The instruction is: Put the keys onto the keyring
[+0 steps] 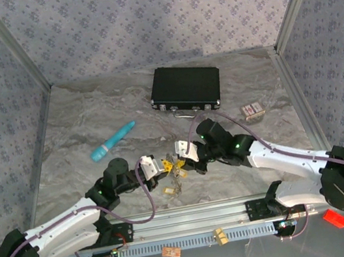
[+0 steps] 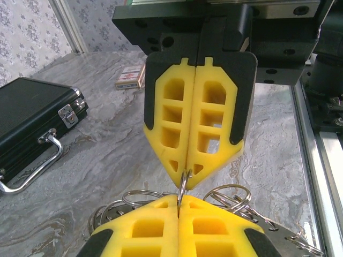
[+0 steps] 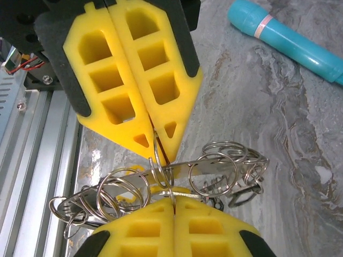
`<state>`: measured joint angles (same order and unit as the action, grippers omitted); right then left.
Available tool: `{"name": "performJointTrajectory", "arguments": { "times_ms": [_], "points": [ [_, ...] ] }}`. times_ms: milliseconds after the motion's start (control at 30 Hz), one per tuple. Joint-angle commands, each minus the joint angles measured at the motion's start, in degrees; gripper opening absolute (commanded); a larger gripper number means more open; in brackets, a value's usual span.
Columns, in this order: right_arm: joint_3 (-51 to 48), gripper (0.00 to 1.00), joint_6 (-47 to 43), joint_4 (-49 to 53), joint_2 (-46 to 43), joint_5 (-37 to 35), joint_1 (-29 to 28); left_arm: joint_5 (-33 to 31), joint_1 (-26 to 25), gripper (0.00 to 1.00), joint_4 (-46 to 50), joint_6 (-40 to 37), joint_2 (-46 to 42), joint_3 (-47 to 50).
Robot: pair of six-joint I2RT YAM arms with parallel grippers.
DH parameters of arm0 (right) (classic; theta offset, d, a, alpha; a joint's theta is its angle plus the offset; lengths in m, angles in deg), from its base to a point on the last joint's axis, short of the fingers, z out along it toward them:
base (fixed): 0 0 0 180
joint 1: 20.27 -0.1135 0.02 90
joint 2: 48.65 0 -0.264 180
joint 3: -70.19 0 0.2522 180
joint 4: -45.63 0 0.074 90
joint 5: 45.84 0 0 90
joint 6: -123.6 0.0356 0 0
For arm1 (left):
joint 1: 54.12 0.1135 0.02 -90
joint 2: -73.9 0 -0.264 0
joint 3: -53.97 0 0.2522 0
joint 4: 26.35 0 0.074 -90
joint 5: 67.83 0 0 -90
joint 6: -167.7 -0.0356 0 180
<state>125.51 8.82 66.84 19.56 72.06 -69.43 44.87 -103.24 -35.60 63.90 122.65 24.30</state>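
The keyring is a flat grey metal ring hung with several wire split rings, held above the marble between both grippers. One small split ring stands edge-on. My right gripper is shut on its lower end and my left gripper is shut on its upper end. In the left wrist view my left gripper and right gripper meet tip to tip on that split ring. From above, the keys with yellow tags hang at the keyring, and one key lies below it.
A black case lies at the back, with a small card box to its right. A teal stick lies on the left. Two tan tags lie on the front rail, and a red piece sits at the near right.
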Motion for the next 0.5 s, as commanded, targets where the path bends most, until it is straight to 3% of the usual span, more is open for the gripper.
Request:
{"name": "performJointTrajectory", "arguments": {
  "times_ms": [0, 167, 367, 467],
  "points": [
    [2.02, 0.00, 0.25, 1.39, 1.42, 0.69, -0.51, 0.83, -0.02, 0.00, -6.12, 1.14, -1.17, -0.23],
    [3.89, 0.01, 0.15, 1.66, 4.31, 1.09, -1.26, 1.38, -0.09, 0.00, -7.25, 1.14, -0.90, -0.68],
    [1.76, 0.25, 0.60, -0.62, 0.39, -0.08, -0.56, 0.89, -0.01, 0.00, -7.18, 0.85, -0.25, -0.46],
    [-0.34, 0.30, 0.22, -1.62, -2.80, -0.92, 0.25, 0.81, -0.01, 0.00, -8.29, 1.57, 0.40, 0.15]
  ]
}}
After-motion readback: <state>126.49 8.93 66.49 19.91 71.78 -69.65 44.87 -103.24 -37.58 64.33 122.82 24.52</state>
